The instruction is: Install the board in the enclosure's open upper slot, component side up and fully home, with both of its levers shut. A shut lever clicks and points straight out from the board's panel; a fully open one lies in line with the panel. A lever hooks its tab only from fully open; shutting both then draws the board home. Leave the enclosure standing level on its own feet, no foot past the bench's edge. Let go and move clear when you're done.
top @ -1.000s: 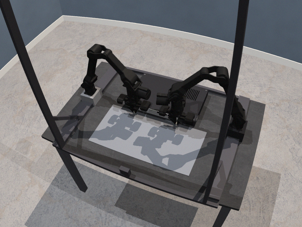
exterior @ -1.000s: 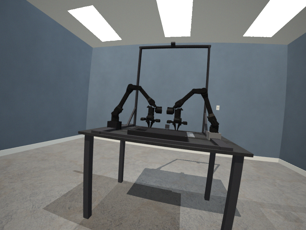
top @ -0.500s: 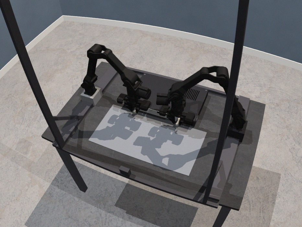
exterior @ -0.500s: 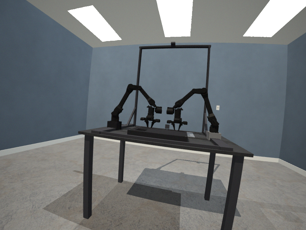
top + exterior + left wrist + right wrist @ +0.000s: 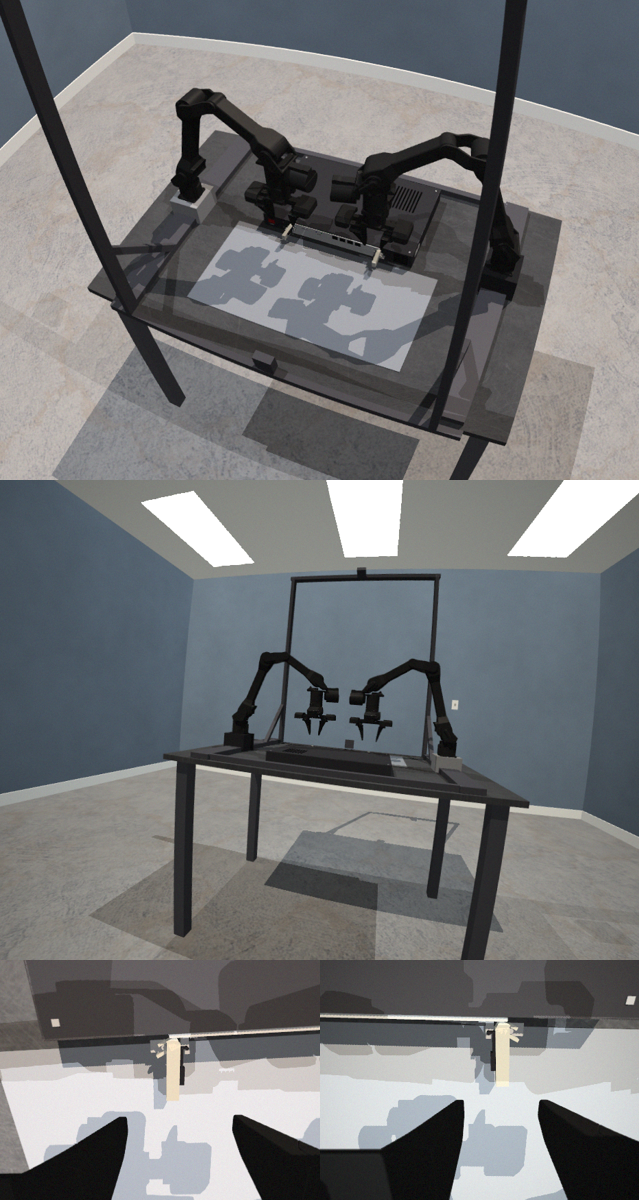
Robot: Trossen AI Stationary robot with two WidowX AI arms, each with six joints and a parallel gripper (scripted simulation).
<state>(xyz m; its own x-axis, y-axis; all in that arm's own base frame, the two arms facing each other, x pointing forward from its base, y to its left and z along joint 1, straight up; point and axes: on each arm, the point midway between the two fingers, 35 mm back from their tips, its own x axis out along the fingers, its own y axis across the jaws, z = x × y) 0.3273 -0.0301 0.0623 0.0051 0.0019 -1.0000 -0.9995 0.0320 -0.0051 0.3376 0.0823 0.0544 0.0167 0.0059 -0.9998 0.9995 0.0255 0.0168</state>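
The dark enclosure (image 5: pixel 361 206) stands at the back of the bench, and it also shows in the exterior view (image 5: pixel 328 758). The board's panel (image 5: pixel 330 238) sits flush in its front. Two cream levers (image 5: pixel 284 232) (image 5: pixel 376 256) point straight out from the panel. My left gripper (image 5: pixel 278 217) is open and empty, raised above the first lever (image 5: pixel 173 1070), with its fingers clear of it. My right gripper (image 5: pixel 372 234) is open and empty, raised above the other lever (image 5: pixel 502 1059), with its fingers apart from it.
A pale mat (image 5: pixel 310 289) lies in front of the enclosure. Two dark frame posts (image 5: pixel 62 155) (image 5: pixel 480 206) rise at the bench's front. A small dark block (image 5: pixel 264 361) sits on the front edge. The left arm's base stands on a white block (image 5: pixel 192 204).
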